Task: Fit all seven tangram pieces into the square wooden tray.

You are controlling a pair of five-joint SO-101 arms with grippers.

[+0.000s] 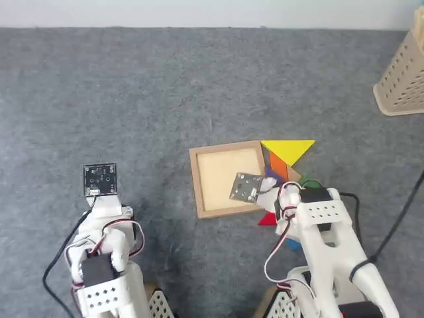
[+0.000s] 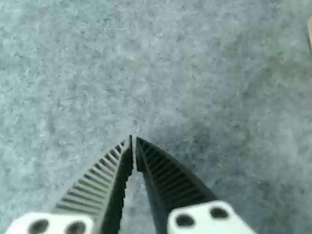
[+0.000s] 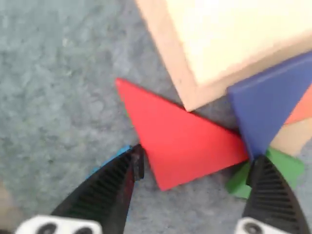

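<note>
- right pincer (image 3: 197, 165) spread; red triangle (image 3: 180, 141) lies in its gap, long edge running across; tray (image 3: 168, 68) corner just ahead, at the triangle's far edge
- left pincer (image 2: 133, 146) pressed together over bare carpet, well apart from the pieces

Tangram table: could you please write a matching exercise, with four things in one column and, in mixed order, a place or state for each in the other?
Things
1. red triangle
2. yellow triangle
3. left claw
4. wooden tray

Places or states
A. shut, above bare carpet
B. beside the tray's far corner
C. between the fingers of the open right claw
D. bare pale wood inside

Pairs: 1-C, 2-B, 3-A, 4-D
</note>
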